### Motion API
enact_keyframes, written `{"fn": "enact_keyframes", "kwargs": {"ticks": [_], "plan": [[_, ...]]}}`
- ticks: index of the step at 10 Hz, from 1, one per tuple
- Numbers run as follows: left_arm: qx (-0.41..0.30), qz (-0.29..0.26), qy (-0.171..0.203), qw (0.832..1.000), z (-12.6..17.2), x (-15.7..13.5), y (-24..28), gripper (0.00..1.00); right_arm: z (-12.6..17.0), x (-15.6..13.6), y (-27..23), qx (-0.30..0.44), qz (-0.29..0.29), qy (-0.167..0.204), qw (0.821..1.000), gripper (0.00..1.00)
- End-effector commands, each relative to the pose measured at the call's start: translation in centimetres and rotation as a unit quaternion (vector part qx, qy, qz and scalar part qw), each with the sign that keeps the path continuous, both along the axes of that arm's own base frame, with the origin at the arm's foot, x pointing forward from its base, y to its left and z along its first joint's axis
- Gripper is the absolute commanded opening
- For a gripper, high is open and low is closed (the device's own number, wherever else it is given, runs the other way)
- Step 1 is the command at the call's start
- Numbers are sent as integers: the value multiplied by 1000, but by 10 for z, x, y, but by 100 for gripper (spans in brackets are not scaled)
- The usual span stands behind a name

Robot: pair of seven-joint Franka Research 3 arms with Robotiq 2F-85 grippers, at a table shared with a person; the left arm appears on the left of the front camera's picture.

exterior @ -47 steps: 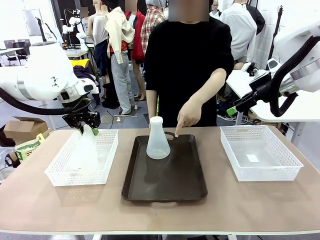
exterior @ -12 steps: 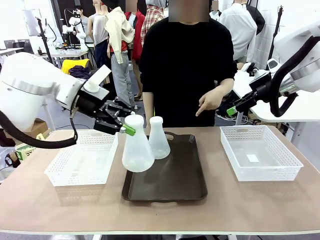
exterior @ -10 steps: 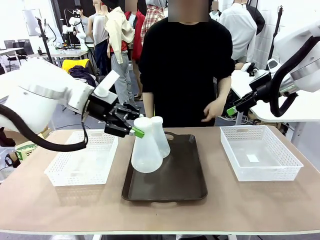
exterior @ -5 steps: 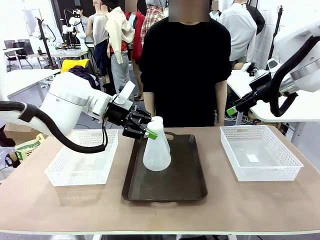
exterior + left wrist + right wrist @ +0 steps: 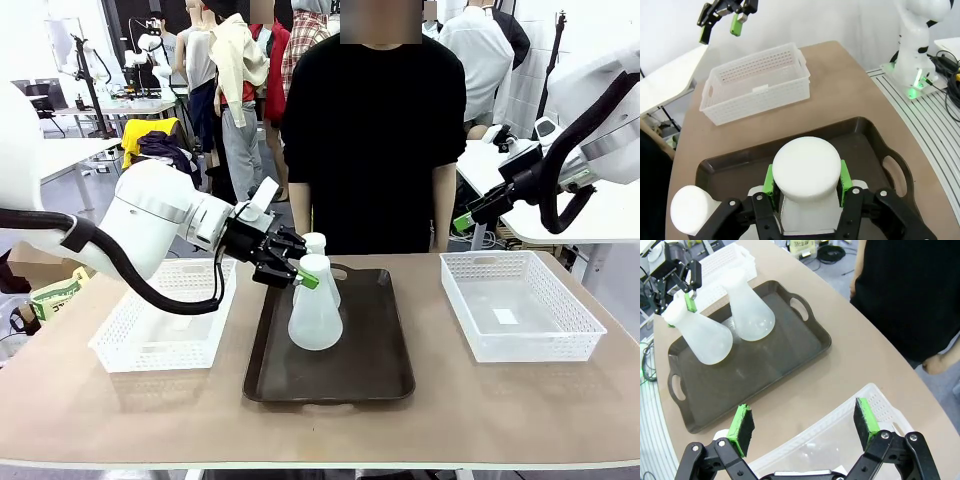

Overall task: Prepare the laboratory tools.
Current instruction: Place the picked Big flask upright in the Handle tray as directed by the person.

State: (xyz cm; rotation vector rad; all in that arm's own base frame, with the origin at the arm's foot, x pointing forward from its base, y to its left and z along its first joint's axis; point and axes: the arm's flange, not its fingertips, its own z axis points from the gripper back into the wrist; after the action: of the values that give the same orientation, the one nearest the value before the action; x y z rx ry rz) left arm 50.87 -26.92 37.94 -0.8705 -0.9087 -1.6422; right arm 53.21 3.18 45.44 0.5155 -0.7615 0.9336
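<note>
Two flasks stood near your tray's middle; left gripper clamped the nearer neck, right gripper gaped empty.

Both arms are bulky and white with thick black cables; each black gripper carries green pads. The person wears black.

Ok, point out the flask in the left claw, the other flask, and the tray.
Held flask point(image 5: 315, 318), front view, lower body.
Second flask point(image 5: 751, 315), right wrist view, body.
Tray point(image 5: 385, 385), front view, bare floor near right corner.
</note>
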Motion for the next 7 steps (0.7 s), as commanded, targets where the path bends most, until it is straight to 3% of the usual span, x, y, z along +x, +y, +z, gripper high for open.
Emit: {"fn": "enact_keyframes", "kwargs": {"ticks": [1, 4, 5, 7], "plan": [[-16, -8, 12, 1000, 4, 5, -1, 0, 1, -1, 0, -7, -2, 7, 1000, 100], [-15, -24, 25, 999, -1, 7, -2, 0, 1, -1, 0, -7, -2, 7, 1000, 100], [-13, -23, 33, 999, -4, 9, -2, 13, 1, -1, 0, -7, -2, 7, 1000, 100], [-12, -30, 41, 999, -8, 10, -2, 52, 1, -1, 0, -7, -2, 7, 1000, 100]]}}
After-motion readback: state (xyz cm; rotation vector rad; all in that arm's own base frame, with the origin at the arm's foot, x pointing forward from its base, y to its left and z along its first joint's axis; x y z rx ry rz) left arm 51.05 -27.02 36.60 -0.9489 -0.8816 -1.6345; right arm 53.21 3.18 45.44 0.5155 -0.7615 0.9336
